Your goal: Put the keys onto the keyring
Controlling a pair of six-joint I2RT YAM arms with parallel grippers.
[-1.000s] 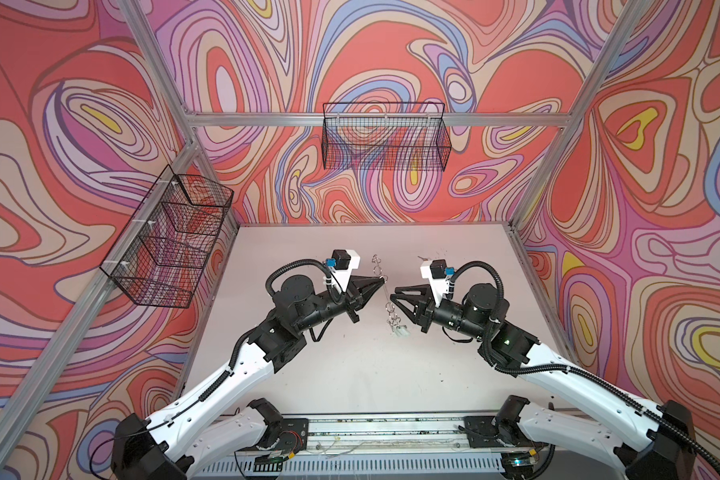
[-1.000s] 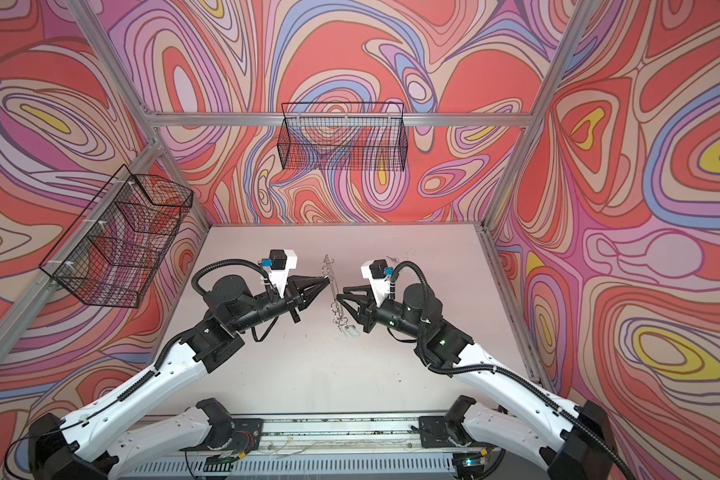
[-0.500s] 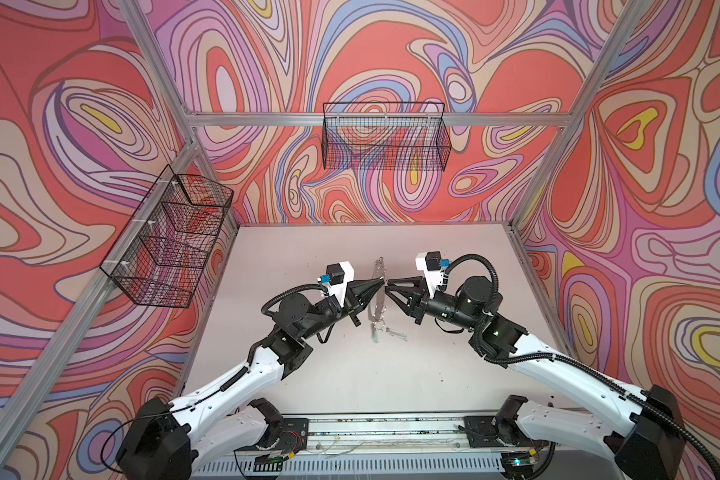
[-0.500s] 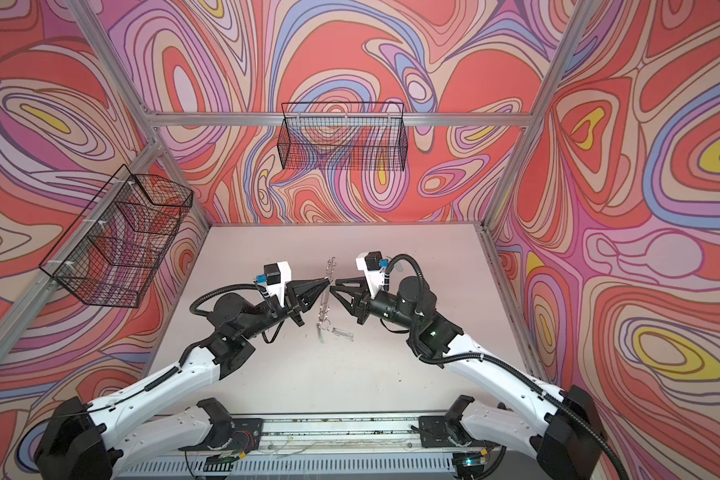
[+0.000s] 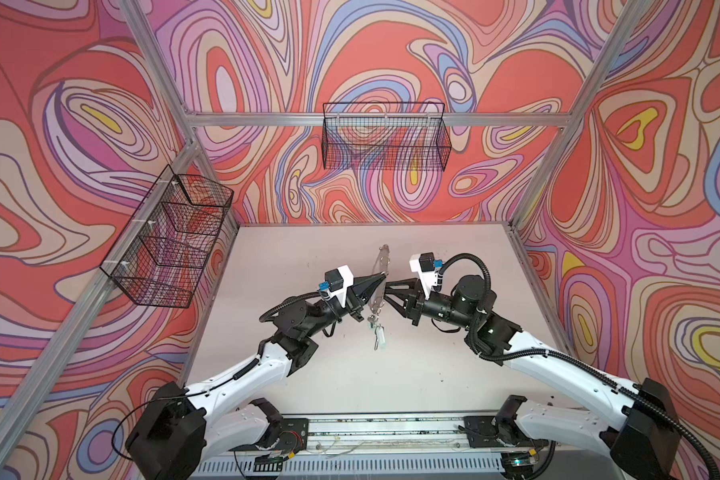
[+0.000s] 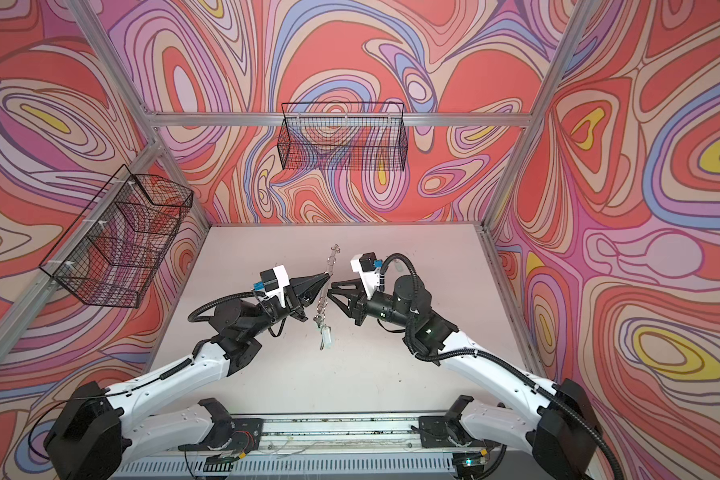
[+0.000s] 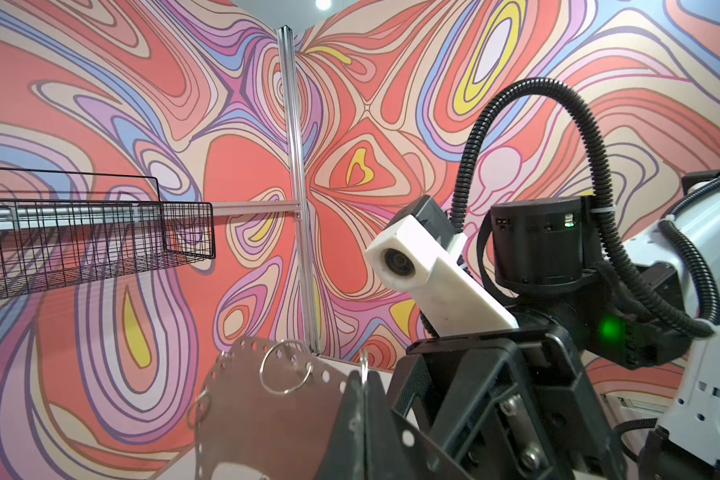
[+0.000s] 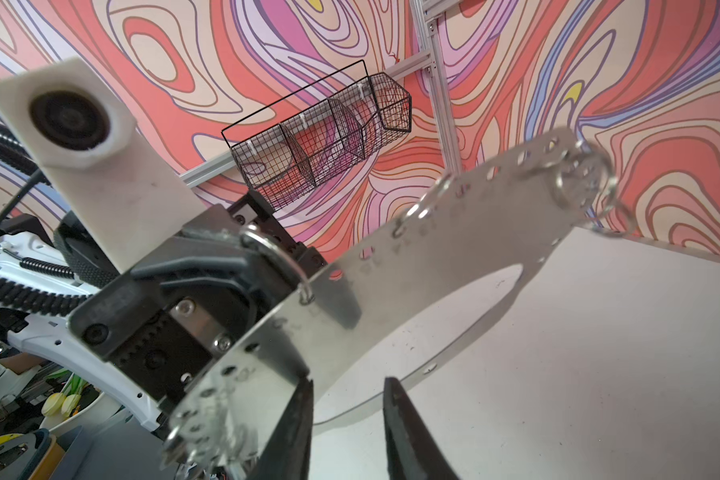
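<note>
Keyring point(image 7: 267, 415): lower part cut off by the left wrist picture's edge, one side covered by the left gripper point(image 7: 362, 382); far end and loops point(image 8: 582, 178) blurred in the right wrist view. Keys point(image 5: 374, 322): too small to be counted in both top views.

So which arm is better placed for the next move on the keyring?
Right. The left gripper is shut on the keyring, holding it up; the right gripper faces it, jaws apart, empty.

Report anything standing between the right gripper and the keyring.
Nothing visible does. The left gripper holds the keyring on edge above the table. The right gripper faces its other side, jaws open, close by. The keys hang from its lower end, below both grippers.
</note>
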